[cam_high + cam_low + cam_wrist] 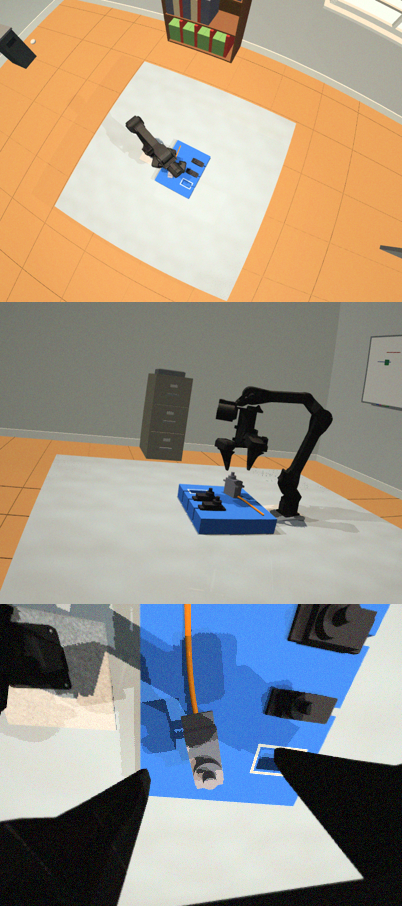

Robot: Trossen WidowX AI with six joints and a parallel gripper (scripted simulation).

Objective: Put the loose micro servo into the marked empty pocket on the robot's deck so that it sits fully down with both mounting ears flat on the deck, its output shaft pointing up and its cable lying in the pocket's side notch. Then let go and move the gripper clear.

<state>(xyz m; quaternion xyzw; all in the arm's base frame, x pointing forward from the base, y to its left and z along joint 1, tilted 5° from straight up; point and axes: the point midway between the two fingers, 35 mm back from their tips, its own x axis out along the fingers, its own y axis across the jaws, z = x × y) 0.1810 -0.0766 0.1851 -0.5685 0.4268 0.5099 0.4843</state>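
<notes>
Exterior view: one gray servo (232,486), two black servos (211,505).
</notes>
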